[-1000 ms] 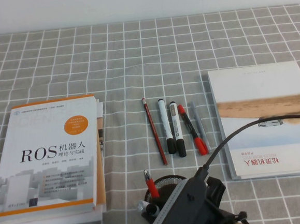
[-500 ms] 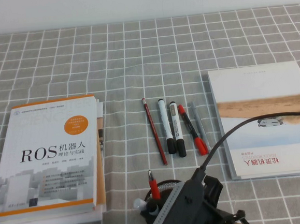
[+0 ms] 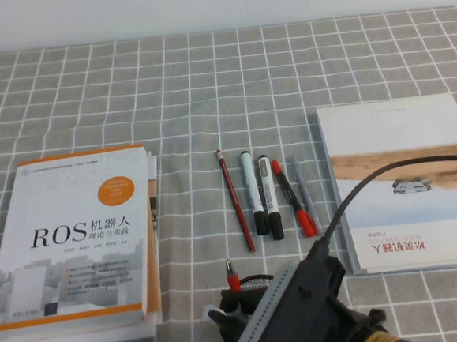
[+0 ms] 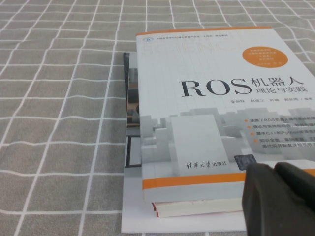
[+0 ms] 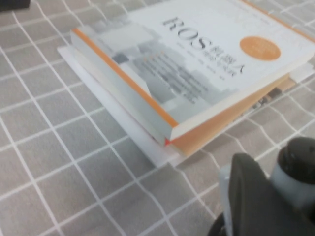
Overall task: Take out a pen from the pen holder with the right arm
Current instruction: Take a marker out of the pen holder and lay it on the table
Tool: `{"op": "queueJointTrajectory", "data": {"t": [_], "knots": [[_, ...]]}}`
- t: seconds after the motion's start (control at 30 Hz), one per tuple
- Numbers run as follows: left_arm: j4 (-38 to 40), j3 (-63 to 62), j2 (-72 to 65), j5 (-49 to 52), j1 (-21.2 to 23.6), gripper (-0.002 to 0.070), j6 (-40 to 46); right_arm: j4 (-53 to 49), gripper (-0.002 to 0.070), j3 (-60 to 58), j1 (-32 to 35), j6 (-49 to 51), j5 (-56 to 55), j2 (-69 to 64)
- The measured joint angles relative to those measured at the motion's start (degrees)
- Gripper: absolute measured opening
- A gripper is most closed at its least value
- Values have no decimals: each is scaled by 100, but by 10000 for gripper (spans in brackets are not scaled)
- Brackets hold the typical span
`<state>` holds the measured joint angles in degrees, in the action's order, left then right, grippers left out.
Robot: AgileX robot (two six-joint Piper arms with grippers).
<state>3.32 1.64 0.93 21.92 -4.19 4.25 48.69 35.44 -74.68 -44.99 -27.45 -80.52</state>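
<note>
hanging low at the near edge of the table, the right gripper (image 3: 238,311) is sitting right over the black pen holder (image 3: 258,280). the holder is right under its jaws. a red pen (image 3: 231,274) is standing up in the holder and poking out just on the far side of the jaws. i cannot tell if the jaws are apart, together or squeezing a pen. in the right wrist view, a round grey thing with a dark top (image 5: 294,172) is showing right beside the gripper.

more pens are lying side by side on the grey checked cloth (image 3: 205,78), past the jaws and well apart from them: a red pencil (image 3: 236,202), a white marker (image 3: 251,187), a second white marker (image 3: 269,193), a red and black pen (image 3: 294,199) and a grey pen (image 3: 303,187).

a ros book (image 3: 75,231) is lying on a small pile off to the left of the jaws. a white book (image 3: 400,134) is lying off to the right.

the left gripper (image 4: 275,196) is hovering by a corner of the ros book. its jaws are pressing together with nothing between them.
</note>
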Motion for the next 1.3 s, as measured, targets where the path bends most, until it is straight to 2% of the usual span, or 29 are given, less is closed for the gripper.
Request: {"op": "queueJointTrajectory", "data": {"t": [0.4,0.73,0.83,0.97,1.13,1.3], "knots": [[0,0,0,0,0,-4,0,0,94,76,64,-399,-79,973],[0,0,0,0,0,-4,0,-808,93,822,1152,-295,319,1221],[0,0,0,0,0,-4,0,-1451,93,1076,1715,325,680,1221],[0,0,0,0,0,-4,0,-2463,93,1528,2639,1837,1508,1022],[0,0,0,0,0,-4,0,-3923,93,2592,3550,4039,3656,336],[0,0,0,0,0,-4,0,-4338,93,3734,3890,4729,5381,-675]]}}
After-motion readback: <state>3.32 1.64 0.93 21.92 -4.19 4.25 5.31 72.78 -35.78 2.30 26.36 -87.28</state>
